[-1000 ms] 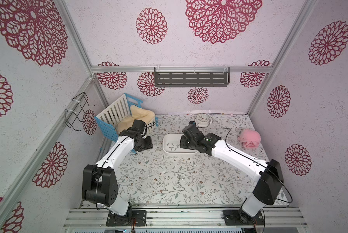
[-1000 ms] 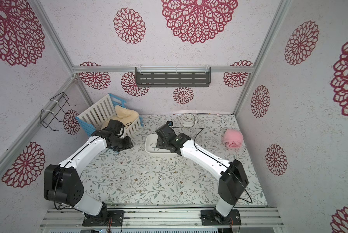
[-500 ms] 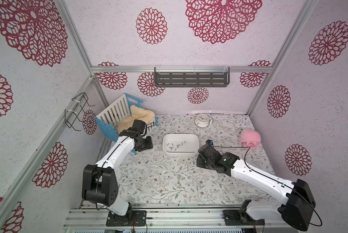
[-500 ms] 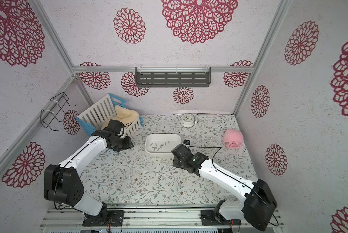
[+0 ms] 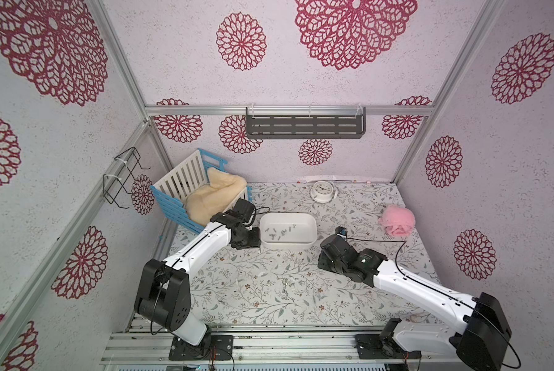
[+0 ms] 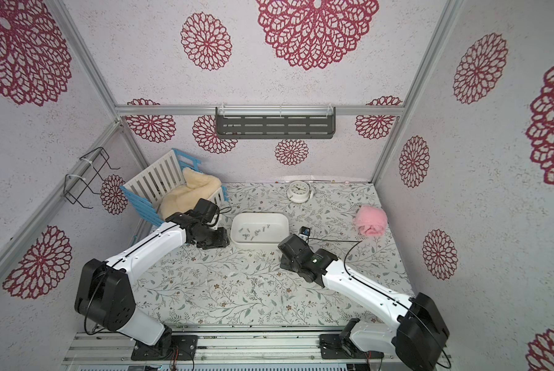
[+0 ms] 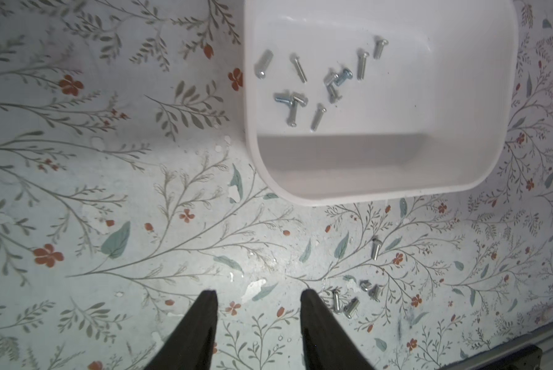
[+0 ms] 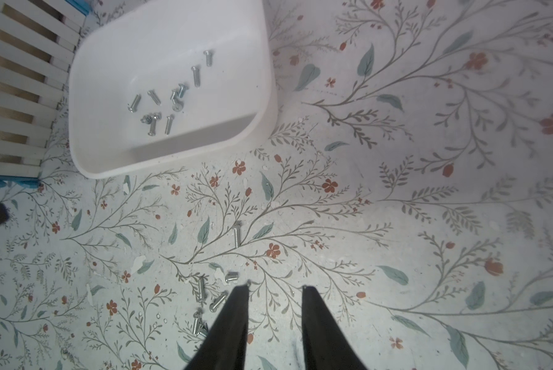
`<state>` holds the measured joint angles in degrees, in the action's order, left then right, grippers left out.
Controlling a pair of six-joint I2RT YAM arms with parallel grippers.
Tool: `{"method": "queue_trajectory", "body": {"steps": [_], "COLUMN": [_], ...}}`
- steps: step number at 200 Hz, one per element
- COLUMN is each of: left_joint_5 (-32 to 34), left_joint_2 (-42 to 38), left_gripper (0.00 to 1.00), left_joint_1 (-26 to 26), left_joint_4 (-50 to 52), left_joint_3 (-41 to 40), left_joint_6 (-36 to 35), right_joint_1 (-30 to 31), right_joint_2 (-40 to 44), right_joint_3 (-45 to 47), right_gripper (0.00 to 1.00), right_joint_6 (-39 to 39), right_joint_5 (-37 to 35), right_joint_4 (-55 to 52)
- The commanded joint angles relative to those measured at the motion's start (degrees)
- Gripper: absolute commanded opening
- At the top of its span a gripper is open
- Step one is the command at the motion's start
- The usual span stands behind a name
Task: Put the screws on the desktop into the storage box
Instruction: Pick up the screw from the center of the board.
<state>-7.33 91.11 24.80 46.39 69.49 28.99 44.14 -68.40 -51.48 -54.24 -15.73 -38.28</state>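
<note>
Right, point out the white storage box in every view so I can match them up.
In a top view: the storage box sits just below frame centre.
In a top view: the box, slightly left of centre.
Left wrist view: beyond the left gripper, partly cropped.
Right wrist view: beyond the right gripper, beside the slatted crate.
Shared landmark: the loose screws lying before it, visible in all four.

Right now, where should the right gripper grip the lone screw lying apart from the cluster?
Across the shaft of the lone screw, mid-length, from straight above: it lies flat on the desktop, clear of the other screws, so the open right gripper should straddle it.
</note>
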Motion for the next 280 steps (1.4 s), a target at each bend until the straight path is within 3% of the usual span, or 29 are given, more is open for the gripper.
{"method": "queue_trajectory", "body": {"steps": [1,46,90,183,280], "left_joint_5": [-0.60,0.80,-0.02,-0.04,1.18], "left_joint_2": [-0.02,5.45,11.06,17.19,19.43], "left_gripper": [0.48,0.48,0.44,0.40,0.36], "left_joint_1": [3.74,14.28,19.41,24.10,25.56], "left_joint_4": [-0.50,-0.43,-1.07,-0.41,0.44], "left_joint_3": [-0.83,0.25,2.81,3.62,1.75], "left_joint_6": [3.32,8.31,9.39,10.54,9.85], "right_joint_1": [-1.13,-2.95,-3.71,-3.80,-3.89], "right_joint_2": [5.26,11.09,11.63,14.21,14.53], "right_joint_3": [0.65,3.07,4.37,7.00,7.23], "right_gripper": [0.33,0.33,0.34,0.34,0.34], "right_joint_6": [-2.55,-3.57,-2.41,-2.97,-3.24], "right_joint_5": [-5.08,-6.43,-3.75,-2.97,-3.00], "right_joint_4": [-1.01,-2.09,-1.49,-1.13,-1.02]}}
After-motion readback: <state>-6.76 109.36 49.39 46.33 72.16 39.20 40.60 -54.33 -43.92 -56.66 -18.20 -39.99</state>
